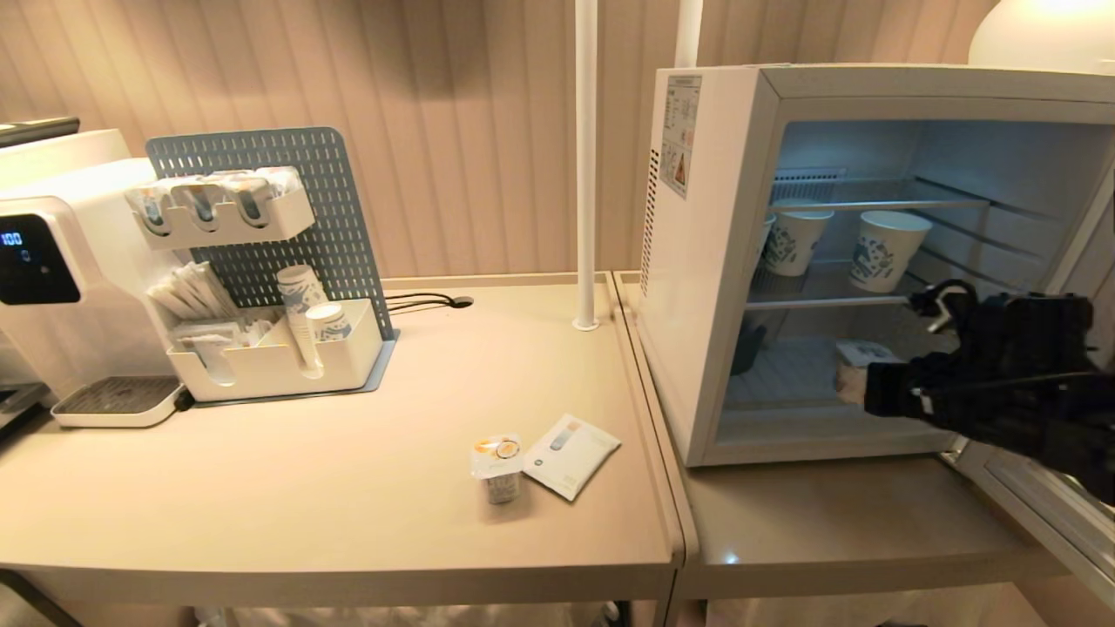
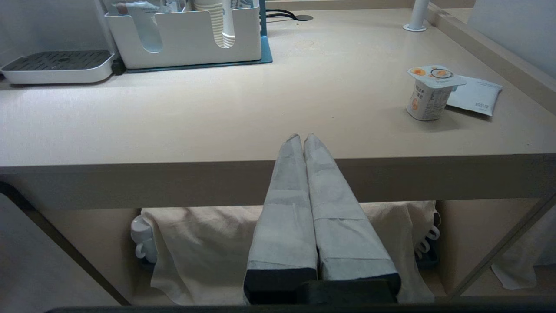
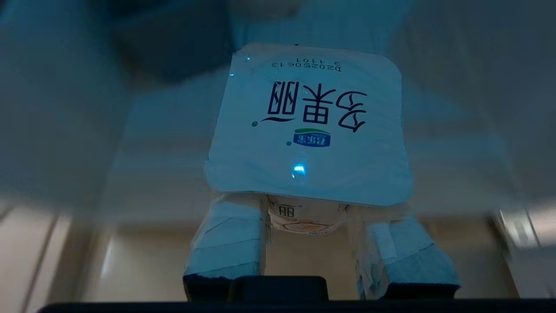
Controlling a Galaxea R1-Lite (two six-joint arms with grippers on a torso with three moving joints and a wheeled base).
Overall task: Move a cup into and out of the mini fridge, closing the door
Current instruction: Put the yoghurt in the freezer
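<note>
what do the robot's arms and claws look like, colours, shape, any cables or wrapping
The right arm is a bulky black housing with a thin dark cable looped over its top. Both claws have two long flat fingers that taper toward the tips, wrapped in pale grey-white tape in overlapping bands, set on black bases: the left claw and the right claw. No lettering shows on either. The left arm itself is out of view.

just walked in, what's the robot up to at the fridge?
The right gripper holds a yogurt cup in its jaws at the lower compartment of the open mini fridge. Three paper cups sit on the shelf above. The left gripper is parked, shut, at the table edge, where another yogurt stands.
</note>
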